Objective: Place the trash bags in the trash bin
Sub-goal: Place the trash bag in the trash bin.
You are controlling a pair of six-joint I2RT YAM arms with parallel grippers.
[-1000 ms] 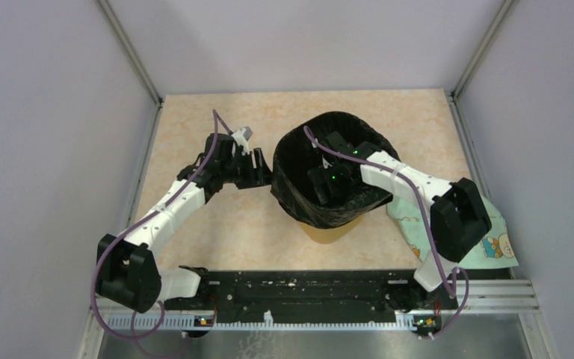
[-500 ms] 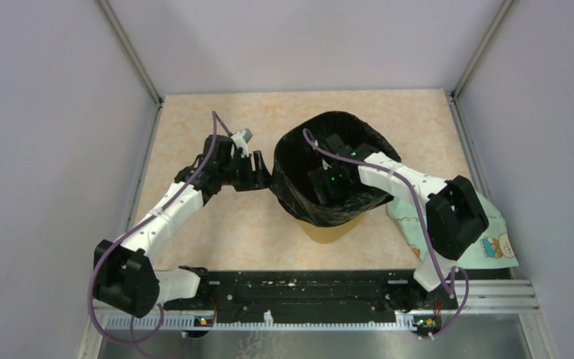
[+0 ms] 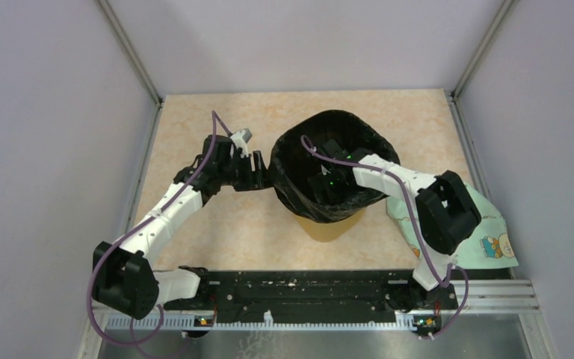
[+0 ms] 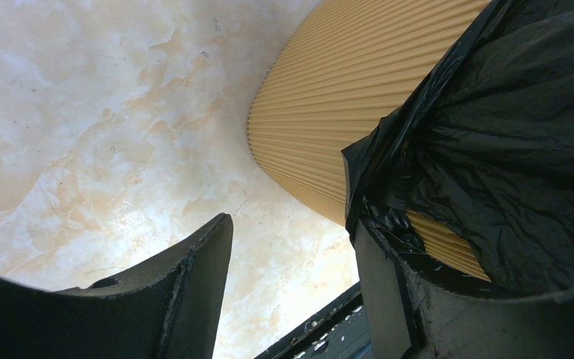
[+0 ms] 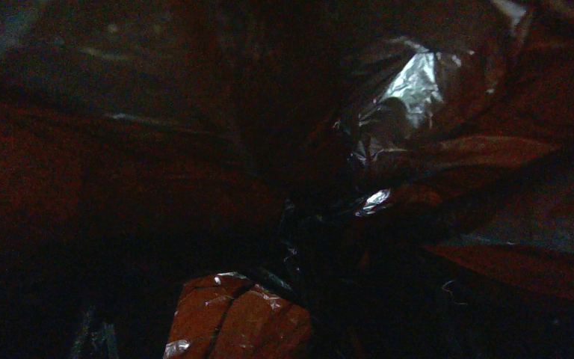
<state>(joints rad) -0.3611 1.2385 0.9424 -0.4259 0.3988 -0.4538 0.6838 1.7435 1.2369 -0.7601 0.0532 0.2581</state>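
Note:
The mustard-yellow trash bin [image 3: 334, 224] stands mid-table, and its ribbed wall shows in the left wrist view [image 4: 329, 97]. A glossy black trash bag [image 3: 291, 161] lines it, with its mouth folded out over the rim. My left gripper [image 3: 260, 176] is at the bin's left side, jaws open [image 4: 291, 224]. The bag's hanging edge [image 4: 508, 149] lies against the outside of its right finger [image 4: 377, 284], with nothing between the jaws. My right gripper [image 3: 327, 178] reaches down inside the bag. Its view shows only dark crumpled plastic [image 5: 411, 82], and its fingers cannot be made out.
A pale green patterned cloth [image 3: 493, 232] lies at the right, partly under the right arm. Grey walls with metal posts enclose the beige table [image 3: 217, 224]. A black base rail [image 3: 306, 288] runs along the near edge.

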